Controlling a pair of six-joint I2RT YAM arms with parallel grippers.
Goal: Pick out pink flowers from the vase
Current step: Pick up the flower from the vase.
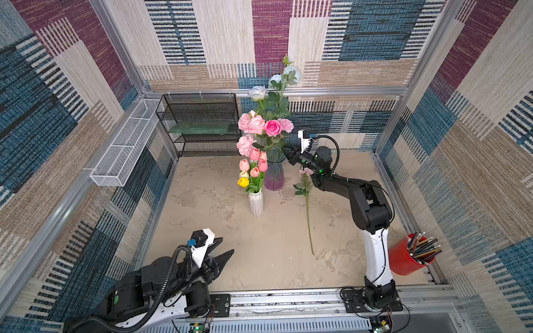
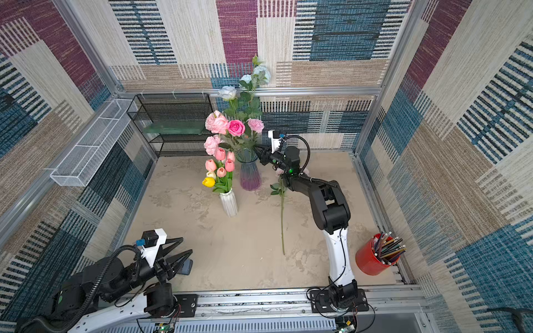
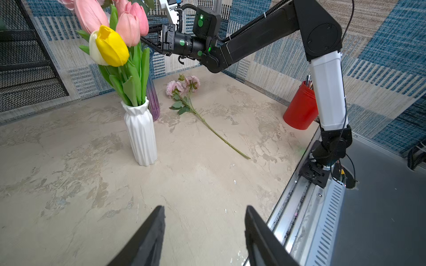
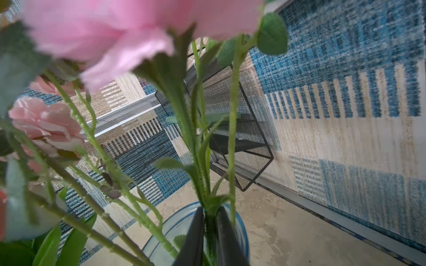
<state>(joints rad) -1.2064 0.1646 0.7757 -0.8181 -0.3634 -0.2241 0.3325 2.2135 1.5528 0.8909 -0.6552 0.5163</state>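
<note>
Pink flowers stand chiefly in the glass vase at the far centre of the counter: pale peonies and one hot-pink rose, beneath taller blue-white roses. Salmon tulips, with one yellow tulip and one white, fill the ribbed white vase just near-left of it. One pale-pink lying flower rests flat on the counter, right of both vases.

Right claw is pressed onto a green stem at the glass vase's rim; that stem carries a pink bloom. Left claw is spread and empty over the near-left counter.

Red cup, near right, holds pencils. Black mesh shelf stands far left; white mesh basket is fixed along the left wall. Counter surface is beige and mottled; walls are patchwork blue, maroon and beige.
</note>
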